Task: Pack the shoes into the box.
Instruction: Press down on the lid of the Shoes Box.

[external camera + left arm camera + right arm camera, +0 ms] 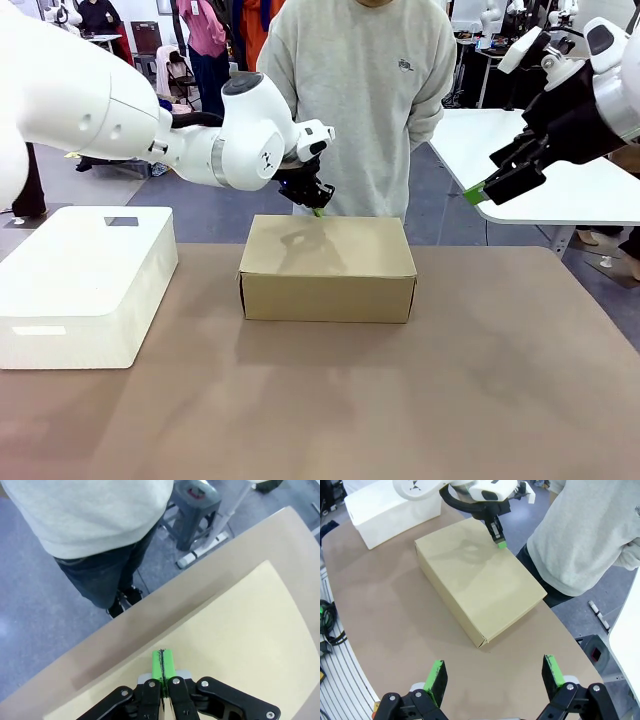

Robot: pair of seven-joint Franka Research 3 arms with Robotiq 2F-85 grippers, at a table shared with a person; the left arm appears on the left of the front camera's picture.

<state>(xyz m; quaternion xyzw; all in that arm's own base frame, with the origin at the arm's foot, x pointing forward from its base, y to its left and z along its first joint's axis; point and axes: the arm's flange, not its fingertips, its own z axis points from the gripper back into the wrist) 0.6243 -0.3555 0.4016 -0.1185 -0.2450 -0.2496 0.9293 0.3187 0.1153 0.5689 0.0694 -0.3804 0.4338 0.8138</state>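
Observation:
The brown cardboard box (328, 267) lies closed in the middle of the table, its flat lid (480, 575) down. The shoes are hidden. My left gripper (318, 211) is shut, its green pads pressed together with nothing between them, tips just over the lid's far edge (162, 664). From the right wrist view the same gripper (500, 543) hangs at the box's far side. My right gripper (474, 194) is open, raised high off to the right, fingers (436, 677) spread wide. A person in a grey sweatshirt (365, 90) stands behind the box.
A white rectangular block (80, 283) sits on the table's left side. A white table (560, 170) stands beyond the right corner. A grey stool (195, 502) is on the floor near the person. Bare tabletop (400, 400) stretches in front of the box.

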